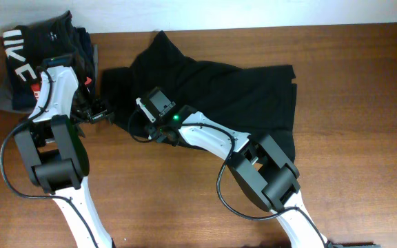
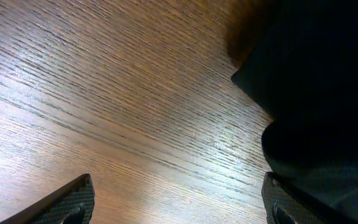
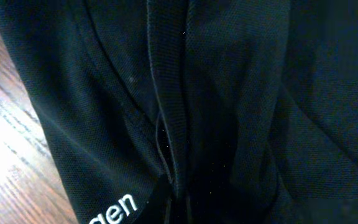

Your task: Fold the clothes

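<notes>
Right gripper (image 3: pixel 173 208): jaws pinched together on a raised ridge of the black garment (image 1: pixel 233 89); the rest spreads ahead of them. Left gripper (image 2: pixel 179 202): jaws apart over the table (image 2: pixel 104 93), with the cloth edge just outside one finger. Soft, light, limp; probably best taken at hems or corners.

The left white-and-black jointed arm (image 1: pixel 50 103) reaches forward. Its wrist is tipped down, and the left two-finger gripper (image 2: pixel 179 202) is spread wide, its black textured fingertips (image 2: pixel 73 199) standing well apart. The right white-and-black jointed arm (image 1: pixel 212 136) stretches forward and across to its own left, and the right two-finger gripper (image 3: pixel 169 202) is closed tight on a pinched fold of the black soft-fabric garment (image 3: pixel 241 93).
</notes>
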Controlling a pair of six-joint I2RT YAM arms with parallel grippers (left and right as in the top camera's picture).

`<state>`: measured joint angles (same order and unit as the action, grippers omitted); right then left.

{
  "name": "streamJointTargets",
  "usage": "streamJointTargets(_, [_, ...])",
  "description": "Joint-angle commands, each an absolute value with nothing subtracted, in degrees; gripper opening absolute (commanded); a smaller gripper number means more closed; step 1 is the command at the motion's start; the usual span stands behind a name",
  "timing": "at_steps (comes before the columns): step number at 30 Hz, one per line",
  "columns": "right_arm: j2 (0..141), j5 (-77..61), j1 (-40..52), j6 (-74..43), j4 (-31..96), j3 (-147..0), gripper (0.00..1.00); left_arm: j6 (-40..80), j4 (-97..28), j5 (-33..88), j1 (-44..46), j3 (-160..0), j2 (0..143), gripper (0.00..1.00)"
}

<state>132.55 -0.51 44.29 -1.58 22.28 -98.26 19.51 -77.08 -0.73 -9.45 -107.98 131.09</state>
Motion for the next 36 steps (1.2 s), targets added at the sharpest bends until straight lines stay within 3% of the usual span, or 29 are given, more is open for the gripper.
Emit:
streamJointTargets(1, [133.12, 3.57, 44.6, -1.96, 22.13, -99.42, 0.04, 19.84, -76.97, -1.34, -9.54, -107.59, 131.48, 0.86])
streamJointTargets(36, [132.73, 10.13, 43.9, -1.98, 27.14, -104.92, 0.14, 19.81, -76.95, -1.37, -9.54, -107.59, 131.48, 0.86])
